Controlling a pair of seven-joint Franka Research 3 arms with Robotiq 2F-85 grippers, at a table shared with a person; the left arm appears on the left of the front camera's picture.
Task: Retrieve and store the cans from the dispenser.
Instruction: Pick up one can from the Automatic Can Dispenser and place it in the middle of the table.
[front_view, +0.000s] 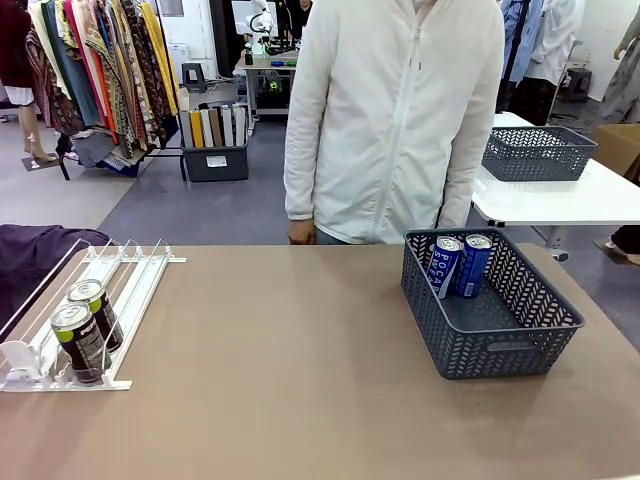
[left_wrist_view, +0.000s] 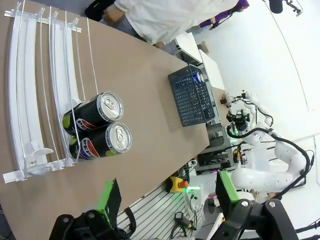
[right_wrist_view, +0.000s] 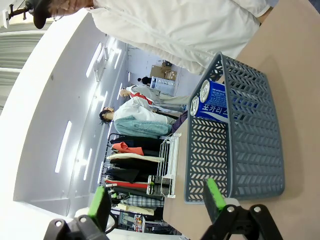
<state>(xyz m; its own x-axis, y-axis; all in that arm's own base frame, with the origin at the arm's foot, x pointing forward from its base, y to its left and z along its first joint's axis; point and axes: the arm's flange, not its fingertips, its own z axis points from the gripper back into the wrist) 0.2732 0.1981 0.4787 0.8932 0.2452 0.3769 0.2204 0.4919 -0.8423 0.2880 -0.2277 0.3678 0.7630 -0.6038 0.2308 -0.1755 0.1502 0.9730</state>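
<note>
Two black cans with green tops (front_view: 88, 328) stand one behind the other at the low end of the white dispenser (front_view: 120, 268) on the table's left; in the left wrist view the black cans (left_wrist_view: 98, 126) lie against the dispenser's (left_wrist_view: 31, 95) curved stops. Two blue cans (front_view: 460, 264) lean inside the dark grey mesh basket (front_view: 505, 345) at the right; the blue cans (right_wrist_view: 217, 100) also show through the basket's (right_wrist_view: 240, 145) wall. My left gripper (left_wrist_view: 167, 197) hangs open above the table edge, apart from the cans. My right gripper (right_wrist_view: 157, 200) is open, short of the basket.
A person in a white jacket (front_view: 395, 120) stands at the table's far side, hands down. A dark purple cloth (front_view: 35, 255) lies behind the dispenser. A second grey basket (front_view: 538, 152) sits on a white table behind. Bare brown tabletop (front_view: 280, 350) spans the middle.
</note>
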